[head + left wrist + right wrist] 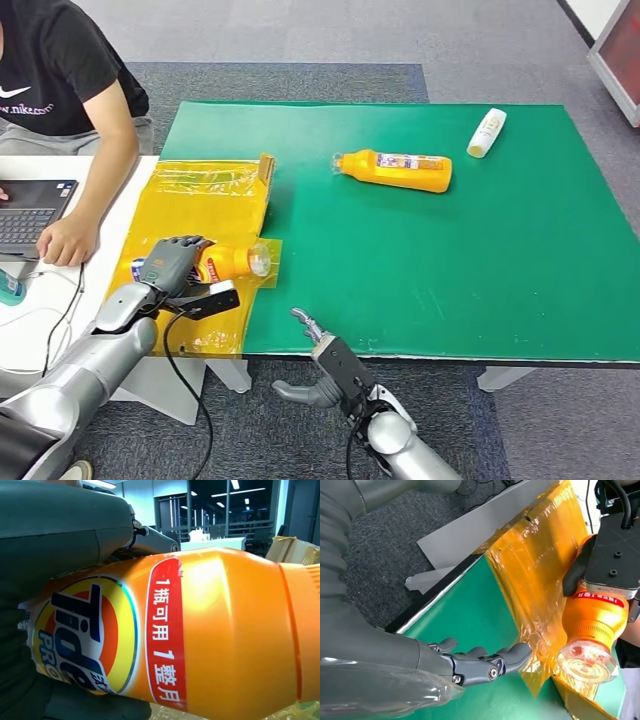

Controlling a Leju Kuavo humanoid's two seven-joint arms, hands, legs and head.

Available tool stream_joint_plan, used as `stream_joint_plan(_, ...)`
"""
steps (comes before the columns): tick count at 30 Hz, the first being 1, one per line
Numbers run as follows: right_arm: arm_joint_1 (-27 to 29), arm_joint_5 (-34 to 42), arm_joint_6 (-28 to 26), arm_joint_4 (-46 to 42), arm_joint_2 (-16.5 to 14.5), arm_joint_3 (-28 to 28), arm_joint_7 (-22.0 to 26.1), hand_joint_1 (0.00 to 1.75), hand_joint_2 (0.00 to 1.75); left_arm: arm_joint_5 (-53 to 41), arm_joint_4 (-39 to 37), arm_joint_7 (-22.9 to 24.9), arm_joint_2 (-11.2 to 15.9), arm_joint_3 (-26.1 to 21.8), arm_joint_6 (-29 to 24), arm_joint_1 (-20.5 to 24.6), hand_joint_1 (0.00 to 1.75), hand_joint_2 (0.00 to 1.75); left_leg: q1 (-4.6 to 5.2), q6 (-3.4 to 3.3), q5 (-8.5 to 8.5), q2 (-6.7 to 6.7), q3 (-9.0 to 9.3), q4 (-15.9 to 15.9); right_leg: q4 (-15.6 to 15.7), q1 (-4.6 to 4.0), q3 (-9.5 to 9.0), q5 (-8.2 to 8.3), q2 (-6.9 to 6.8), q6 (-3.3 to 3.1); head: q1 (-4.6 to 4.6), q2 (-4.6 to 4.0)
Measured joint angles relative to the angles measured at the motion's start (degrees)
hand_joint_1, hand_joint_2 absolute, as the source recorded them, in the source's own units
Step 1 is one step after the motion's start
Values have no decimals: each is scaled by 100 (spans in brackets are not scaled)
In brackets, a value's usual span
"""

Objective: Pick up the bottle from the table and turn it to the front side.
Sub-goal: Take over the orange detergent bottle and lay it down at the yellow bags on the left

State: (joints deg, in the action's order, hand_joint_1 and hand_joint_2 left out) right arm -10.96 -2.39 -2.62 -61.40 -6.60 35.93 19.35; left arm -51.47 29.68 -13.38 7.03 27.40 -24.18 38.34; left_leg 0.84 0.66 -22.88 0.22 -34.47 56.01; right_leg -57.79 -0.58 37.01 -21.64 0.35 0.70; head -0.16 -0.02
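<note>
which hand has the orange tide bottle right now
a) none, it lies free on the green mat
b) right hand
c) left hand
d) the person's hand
c: the left hand grips the orange Tide bottle over the yellow sheet; the right hand holds nothing.
</note>
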Motion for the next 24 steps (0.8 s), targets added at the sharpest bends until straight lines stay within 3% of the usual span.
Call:
stream_joint_plan(4,-2,5,-7,0,0,0,7,0,175,7,-15,0,-20,-11,-5,3,113,175,0,0,0,0,0,0,0,0,0,0,0,0,1,0)
stream_joint_plan(6,-2,7,-7,0,0,0,10,0,175,6,-17,-1,-23,-18,-17,2,86,175,0,0,0,0,0,0,0,0,0,0,0,0,1,0)
stream_joint_plan(8,-2,10,-6,0,0,0,14,0,175,-2,-17,-13,-23,-23,-48,2,32,175,0,0,0,0,0,0,0,0,0,0,0,0,1,0)
stream_joint_plan(10,-1,15,-6,0,0,0,25,0,175,-18,-19,-37,-23,-26,-96,1,0,175,0,0,0,0,0,0,0,0,0,0,0,0,-1,0)
stream_joint_plan(24,-2,42,-5,9,0,7,48,0,175,-149,-17,-51,-71,-26,-284,12,0,175,0,0,0,0,1,0,0,0,-1,0,0,0,1,0)
